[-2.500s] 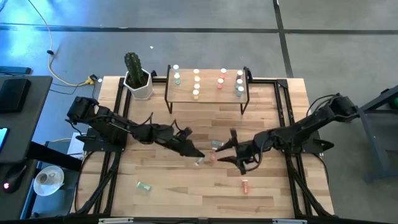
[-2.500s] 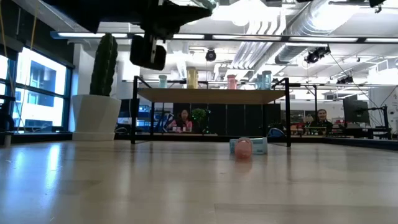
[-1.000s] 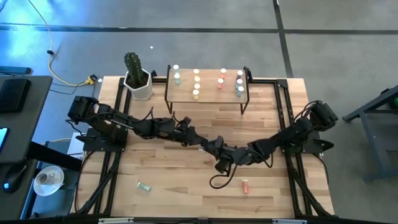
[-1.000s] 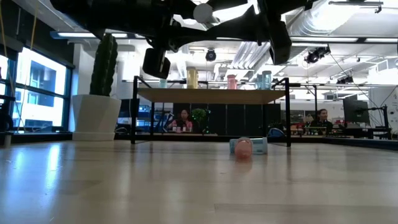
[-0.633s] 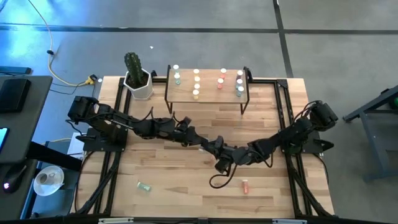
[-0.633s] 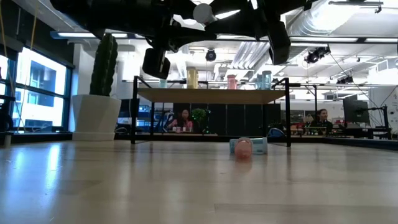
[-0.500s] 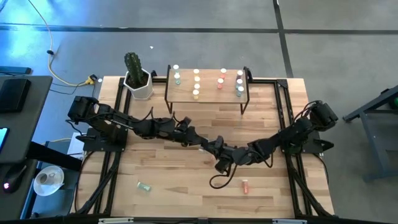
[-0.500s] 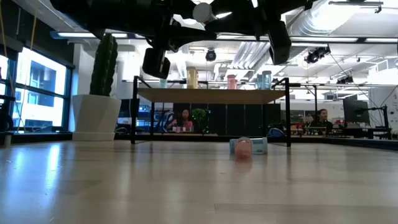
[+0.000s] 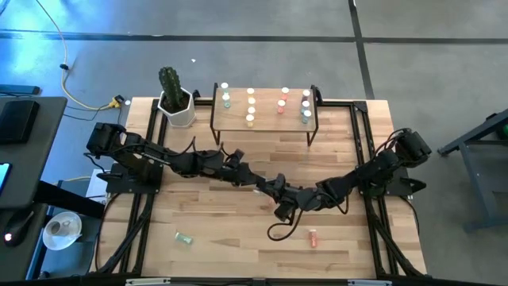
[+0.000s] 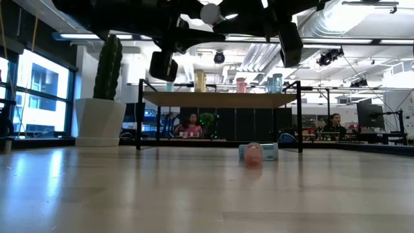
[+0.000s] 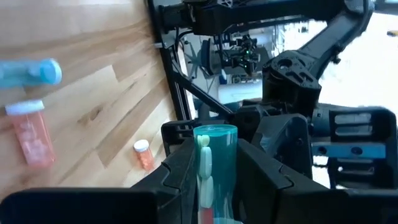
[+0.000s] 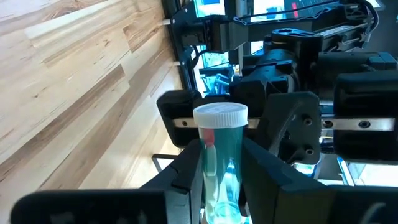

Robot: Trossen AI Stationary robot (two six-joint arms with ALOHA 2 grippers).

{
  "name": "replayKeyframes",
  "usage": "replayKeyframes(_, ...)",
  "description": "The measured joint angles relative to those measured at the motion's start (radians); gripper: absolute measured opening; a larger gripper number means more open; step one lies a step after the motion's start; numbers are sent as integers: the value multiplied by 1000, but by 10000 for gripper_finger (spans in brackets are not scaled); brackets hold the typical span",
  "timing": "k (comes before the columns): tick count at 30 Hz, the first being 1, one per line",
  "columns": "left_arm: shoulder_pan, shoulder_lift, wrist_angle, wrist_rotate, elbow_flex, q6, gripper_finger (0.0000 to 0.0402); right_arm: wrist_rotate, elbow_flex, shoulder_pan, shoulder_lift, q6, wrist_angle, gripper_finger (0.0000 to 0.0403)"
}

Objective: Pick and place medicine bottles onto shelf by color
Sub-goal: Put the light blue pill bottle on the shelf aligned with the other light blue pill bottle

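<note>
**Two arms, one teal bottle, mid-table**

We find both arms stretched to the middle of the table [image 9: 198, 214], where the left gripper [image 11: 214, 171] and the right gripper [image 12: 221, 165] meet around a single teal medicine bottle [image 12: 219, 158]. Each wrist view shows that arm's fingers pinching the bottle's clear body from both sides: white cap towards the right arm, flat base towards the left, pills visible inside. We read this as a hand-over held above the wood.

The shelf [image 9: 264, 119] at the far edge already carries bottles in rows by colour. A pale blue bottle [image 11: 28, 73] and a pink bottle [image 11: 30, 134] lie on their sides close together below the grippers; another pink one [image 9: 313, 237] and a green one [image 9: 184, 237] lie well apart nearer the front.

We judge the bottle light, stiff and smooth-walled, so likely to slip or roll; a grip across the mid-body, clear of the cap, looks safest.
</note>
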Motion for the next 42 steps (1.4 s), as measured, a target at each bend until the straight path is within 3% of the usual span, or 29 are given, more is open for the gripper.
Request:
replayKeyframes(5, 0, 0, 2, 20, 0, 120, 96, -6, 7, 0, 0, -5, -6, 76)
replayKeyframes(14, 15, 0, -1, 42, 0, 186, 171, -8, 17, 0, 0, 11, 0, 76)
replayKeyframes(19, 57, 0, -2, 126, 0, 276, 199, -4, 17, 0, -2, 44, 3, 76)
replayKeyframes(24, 120, 0, 19, 252, 0, 408, 199, 17, 18, 0, -11, 106, 3, 76)
replayKeyframes(29, 169, 0, 38, 314, 1, 498, 196, 37, 19, 7, -30, 168, -3, 75)
replayKeyframes(42, 262, 1, 167, 499, 0, 614, 195, 79, 19, 7, -51, 351, -9, 75)
